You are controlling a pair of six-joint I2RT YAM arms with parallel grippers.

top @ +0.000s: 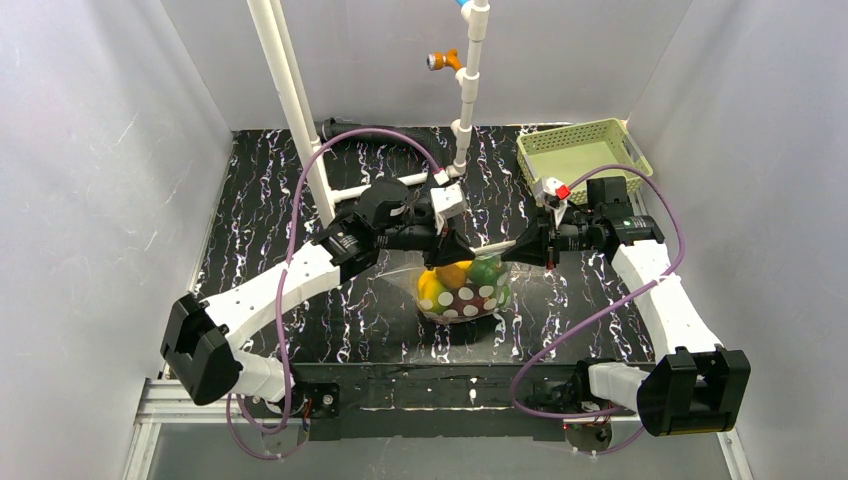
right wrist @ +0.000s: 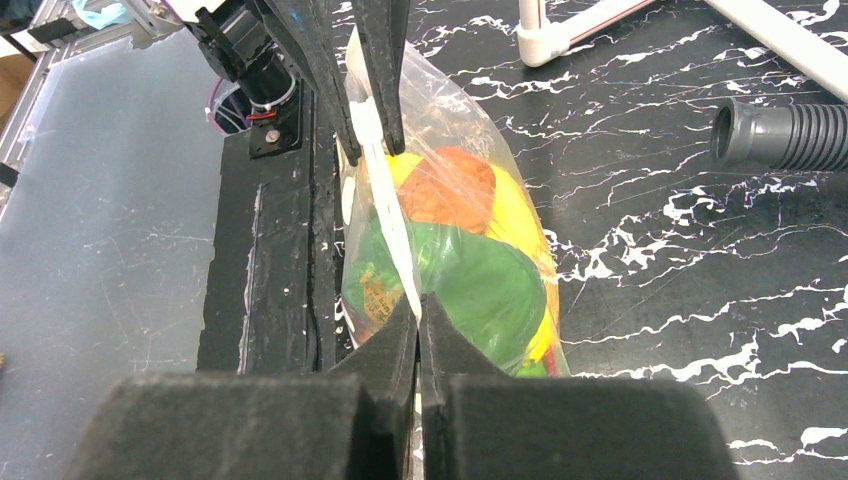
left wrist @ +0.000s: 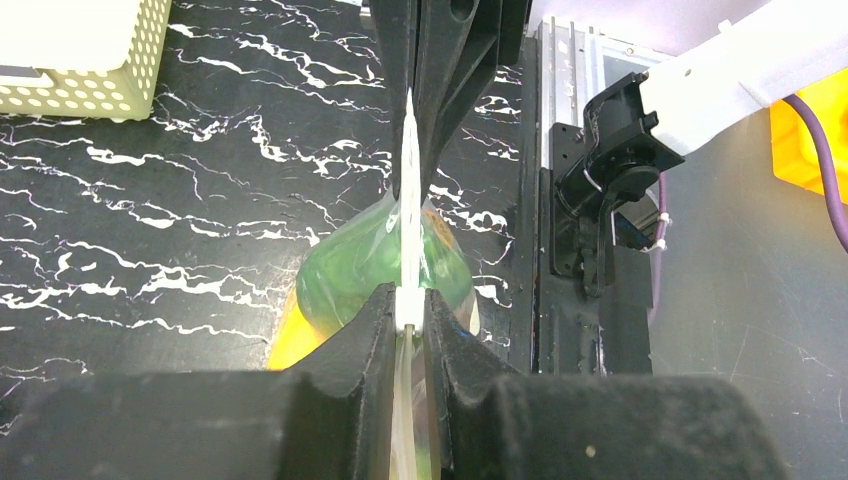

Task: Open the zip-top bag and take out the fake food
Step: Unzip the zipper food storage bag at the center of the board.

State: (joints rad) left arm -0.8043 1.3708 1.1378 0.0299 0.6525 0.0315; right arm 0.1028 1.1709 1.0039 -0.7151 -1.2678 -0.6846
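The zip-top bag (top: 465, 292), clear with pale round dots, hangs above the table between my two grippers. Inside it is the fake food: yellow, orange and green pieces (top: 455, 277). My left gripper (top: 443, 250) is shut on the white slider tab (left wrist: 409, 306) partway along the bag's top strip. My right gripper (top: 522, 249) is shut on one end of that strip (right wrist: 404, 278). In the right wrist view the bag (right wrist: 470, 270) shows a big green piece, an orange piece and yellow ones. The top strip runs straight and closed between the jaws.
A green basket (top: 584, 152) stands at the back right, empty. White pipe posts (top: 297, 110) and a grey corrugated hose (right wrist: 785, 135) stand behind the bag. The table's front edge and metal rail (top: 400, 385) lie in front of it.
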